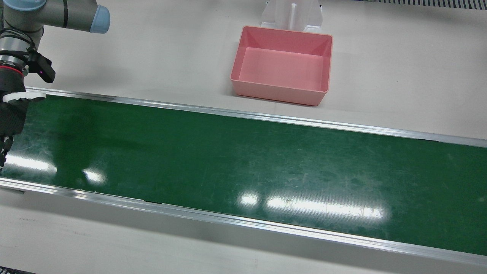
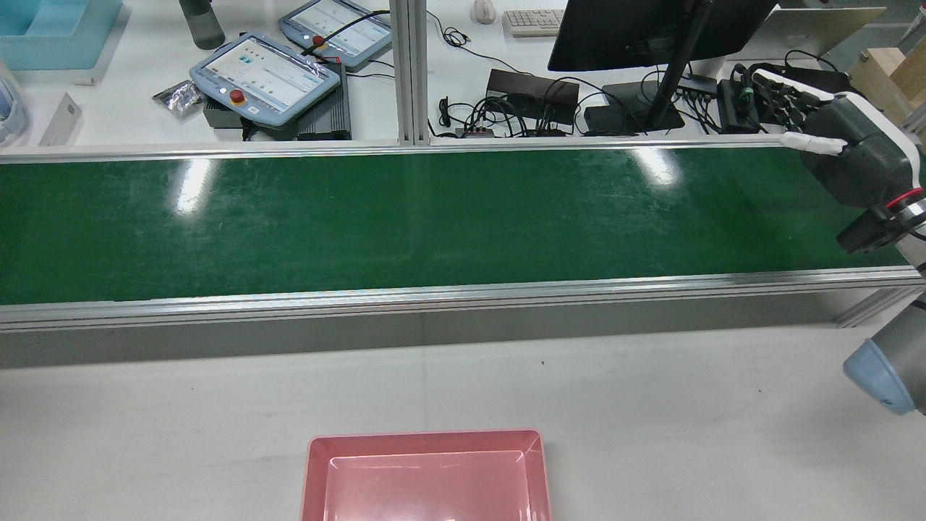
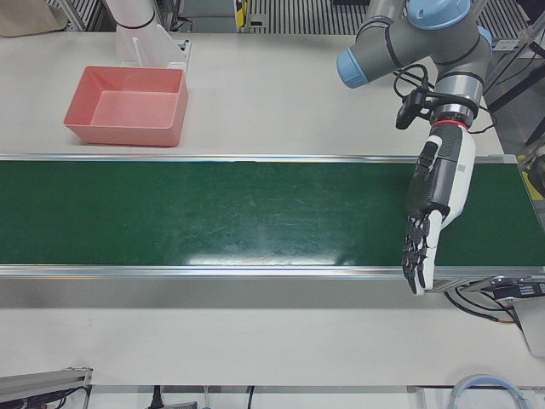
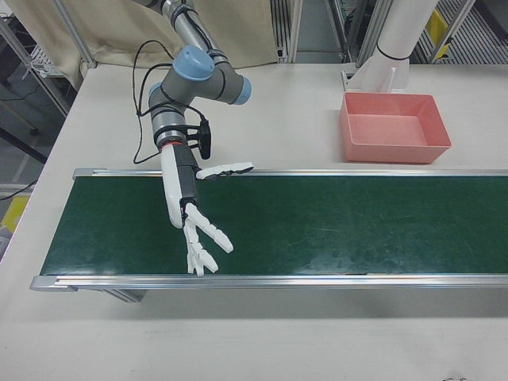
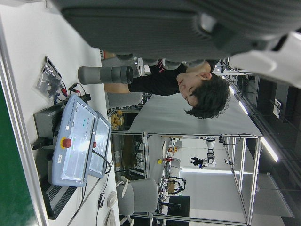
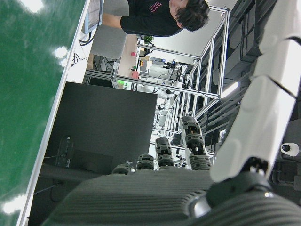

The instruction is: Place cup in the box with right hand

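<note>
A grey cup-like tumbler stands across the belt, by the teach pendants. The pink box (image 1: 279,93) stands empty on the white table beside the green conveyor belt (image 1: 243,160); it also shows in the rear view (image 2: 316,477), the left-front view (image 3: 128,132) and the right-front view (image 4: 394,151). My right hand (image 4: 190,214) is open and empty, fingers spread, above one end of the belt, far from the box; it also shows in the front view (image 1: 11,110) and the rear view (image 2: 857,155). My left hand (image 3: 433,204) is open and empty, fingers straight, above the belt's other end.
A white mount (image 1: 292,15) stands right behind the box. Across the belt from the box are two teach pendants (image 2: 264,72), a monitor (image 2: 651,32) and cables (image 2: 506,108). Aluminium rails (image 1: 243,114) edge the belt.
</note>
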### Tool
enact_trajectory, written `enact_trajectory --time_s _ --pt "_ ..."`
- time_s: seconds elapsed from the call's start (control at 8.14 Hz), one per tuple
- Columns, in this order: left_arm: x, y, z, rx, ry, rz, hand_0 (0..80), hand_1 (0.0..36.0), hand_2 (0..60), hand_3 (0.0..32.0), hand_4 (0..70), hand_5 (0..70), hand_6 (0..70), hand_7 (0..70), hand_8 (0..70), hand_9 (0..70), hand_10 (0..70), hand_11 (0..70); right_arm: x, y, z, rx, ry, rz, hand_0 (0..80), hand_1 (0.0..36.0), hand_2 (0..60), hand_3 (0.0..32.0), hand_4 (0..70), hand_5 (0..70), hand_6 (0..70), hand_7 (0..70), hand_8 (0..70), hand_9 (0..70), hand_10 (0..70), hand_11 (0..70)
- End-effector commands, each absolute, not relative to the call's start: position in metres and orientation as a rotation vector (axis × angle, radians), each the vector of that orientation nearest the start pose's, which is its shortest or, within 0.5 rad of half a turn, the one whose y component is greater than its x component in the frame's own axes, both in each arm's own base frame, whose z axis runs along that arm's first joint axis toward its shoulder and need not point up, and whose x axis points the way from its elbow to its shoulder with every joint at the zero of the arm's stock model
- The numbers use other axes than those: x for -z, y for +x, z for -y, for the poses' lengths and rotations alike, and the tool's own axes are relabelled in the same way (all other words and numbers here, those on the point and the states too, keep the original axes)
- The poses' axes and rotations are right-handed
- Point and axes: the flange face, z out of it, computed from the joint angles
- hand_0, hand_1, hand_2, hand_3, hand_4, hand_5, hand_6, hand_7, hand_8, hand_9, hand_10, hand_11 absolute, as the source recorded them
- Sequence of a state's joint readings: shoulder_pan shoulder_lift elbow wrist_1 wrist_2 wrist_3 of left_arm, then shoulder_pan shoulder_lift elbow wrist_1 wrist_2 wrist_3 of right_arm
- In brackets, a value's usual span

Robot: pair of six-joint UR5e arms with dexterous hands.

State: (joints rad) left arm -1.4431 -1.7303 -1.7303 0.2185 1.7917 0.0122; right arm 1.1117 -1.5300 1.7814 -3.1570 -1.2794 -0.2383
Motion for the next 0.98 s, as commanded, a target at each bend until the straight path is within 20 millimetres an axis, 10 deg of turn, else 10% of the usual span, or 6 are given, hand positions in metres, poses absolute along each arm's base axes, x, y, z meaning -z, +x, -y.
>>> enact_trajectory --time_s 0.0,0.86 --pt "-0.5484 -0.0412 0.5564 1.917 -0.338 -2.129 0.0 0.0 0.0 0.0 0.0 0.0 0.0 0.0 0.0 0.0 0.0 0.0 -0.5719 -0.081 0.5263 2.088 -0.009 -2.62 46.6 14.3 8.2 0.0 2.0 3.5 4.7 16.8 1.6 6.4 0.0 0.0" --pt "-0.5484 -0.0412 0.5564 1.917 -0.338 -2.129 0.0 0.0 0.0 0.0 0.0 0.0 0.0 0.0 0.0 0.0 0.0 0.0 -0.5775 -0.0894 0.5267 2.164 0.0 -2.593 46.1 14.1 11.2 0.0 4.0 3.3 5.1 19.3 1.8 7.1 0.0 0.0"
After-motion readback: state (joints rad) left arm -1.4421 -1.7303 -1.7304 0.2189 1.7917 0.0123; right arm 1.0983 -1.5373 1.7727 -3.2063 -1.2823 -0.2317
